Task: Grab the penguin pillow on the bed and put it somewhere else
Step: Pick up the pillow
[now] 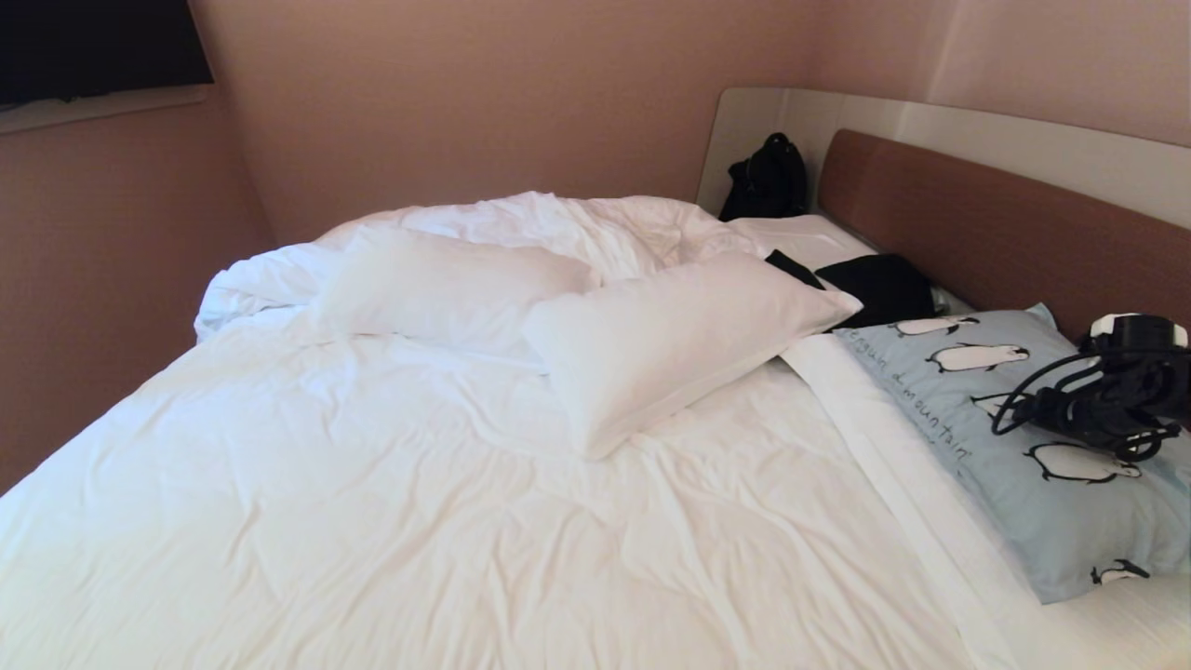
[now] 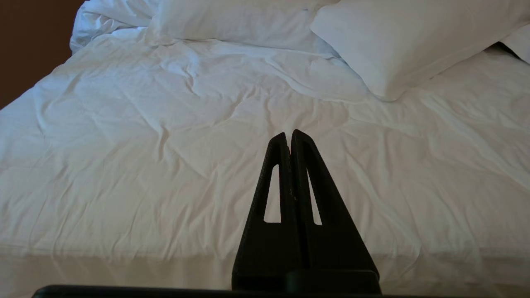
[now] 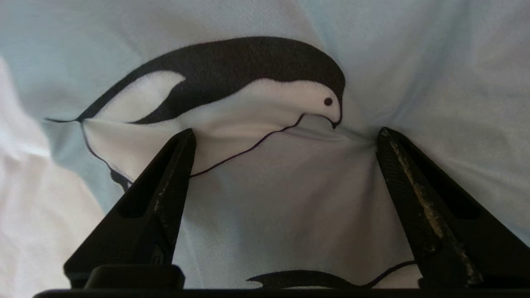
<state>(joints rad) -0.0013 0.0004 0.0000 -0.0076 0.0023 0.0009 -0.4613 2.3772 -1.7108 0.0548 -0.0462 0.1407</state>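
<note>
Right gripper (image 3: 285, 136) spread wide, tips pressing into pale blue penguin-print fabric pillow (image 1: 1014, 437) by brown wooden headboard (image 1: 986, 223) — no grip yet, lift & move pending.

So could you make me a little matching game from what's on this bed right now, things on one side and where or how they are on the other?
Things:
1. penguin pillow
2. right end effector
3. left end effector
4. black bag

States:
A. shut, above the white duvet
B. open, fingertips pressed into pale blue fabric
C. far corner, beside the headboard
D. lying by the headboard

Pairs: 1-D, 2-B, 3-A, 4-C
</note>
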